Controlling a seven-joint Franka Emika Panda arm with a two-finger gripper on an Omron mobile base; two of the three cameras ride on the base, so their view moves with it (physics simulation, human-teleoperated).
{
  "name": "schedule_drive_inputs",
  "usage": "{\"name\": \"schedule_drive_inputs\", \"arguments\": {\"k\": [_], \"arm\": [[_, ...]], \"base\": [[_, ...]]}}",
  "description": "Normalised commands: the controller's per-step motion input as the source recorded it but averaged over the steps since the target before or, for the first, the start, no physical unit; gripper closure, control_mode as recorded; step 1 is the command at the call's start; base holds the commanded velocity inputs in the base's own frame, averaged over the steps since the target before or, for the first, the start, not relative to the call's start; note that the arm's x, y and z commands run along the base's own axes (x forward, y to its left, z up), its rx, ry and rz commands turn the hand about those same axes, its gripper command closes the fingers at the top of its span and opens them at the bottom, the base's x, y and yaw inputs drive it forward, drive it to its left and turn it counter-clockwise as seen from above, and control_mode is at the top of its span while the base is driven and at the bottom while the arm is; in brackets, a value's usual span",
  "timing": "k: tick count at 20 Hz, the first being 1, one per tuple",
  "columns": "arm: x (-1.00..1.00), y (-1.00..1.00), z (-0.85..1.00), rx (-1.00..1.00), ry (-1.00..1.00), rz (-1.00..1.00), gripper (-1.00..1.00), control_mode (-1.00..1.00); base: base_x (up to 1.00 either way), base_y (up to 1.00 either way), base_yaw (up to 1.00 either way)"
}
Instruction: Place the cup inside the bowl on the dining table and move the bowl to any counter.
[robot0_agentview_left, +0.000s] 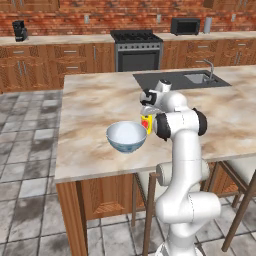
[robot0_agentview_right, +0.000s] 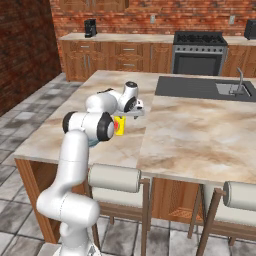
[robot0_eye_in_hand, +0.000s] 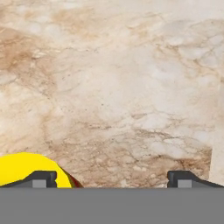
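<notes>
The bowl (robot0_agentview_left: 126, 136), white inside and blue-grey outside, stands upright near the front edge of the dining table (robot0_agentview_left: 100, 100). Just to its right sits the small yellow cup (robot0_agentview_left: 146, 124) with a red patch, partly covered by my arm; the right base view also has the cup (robot0_agentview_right: 119, 125). My gripper (robot0_agentview_left: 147, 113) hangs close above the cup, pointing down. In the hand view the fingertips (robot0_eye_in_hand: 41, 178) stand wide apart, so the gripper (robot0_eye_in_hand: 112, 179) is open over bare marble. The cup (robot0_eye_in_hand: 26, 168) lies at the lower left, beside the left fingertip and not between the two.
An inset sink (robot0_agentview_left: 197, 78) with a tap lies at the island's far right. Padded stools (robot0_agentview_right: 115, 177) stand under its near edge. Behind, the wall counter (robot0_agentview_left: 60, 39) carries a coffee machine (robot0_agentview_left: 20, 30) and a microwave (robot0_agentview_left: 185, 26), with a stove (robot0_agentview_left: 136, 47) between.
</notes>
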Motion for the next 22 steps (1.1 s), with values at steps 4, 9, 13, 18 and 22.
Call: {"name": "schedule_drive_inputs", "arguments": {"k": [4, 9, 13, 18, 22], "arm": [[0.00, 0.00, -0.08, 0.00, 0.03, 0.01, -1.00, -1.00], [-0.04, 0.00, -0.13, 0.00, 0.05, 0.00, -1.00, -1.00], [-0.03, 0.00, -0.04, 0.00, 0.04, 0.00, -1.00, -1.00], [0.00, 0.00, 0.00, 0.00, 0.00, 0.00, 1.00, -1.00], [0.00, 0.00, 0.00, 0.00, 0.00, 0.00, 1.00, -1.00]], "base": [[0.00, 0.00, 0.00], [0.00, 0.00, 0.00], [0.00, 0.00, 0.00], [0.00, 0.00, 0.00], [0.00, 0.00, 0.00]]}}
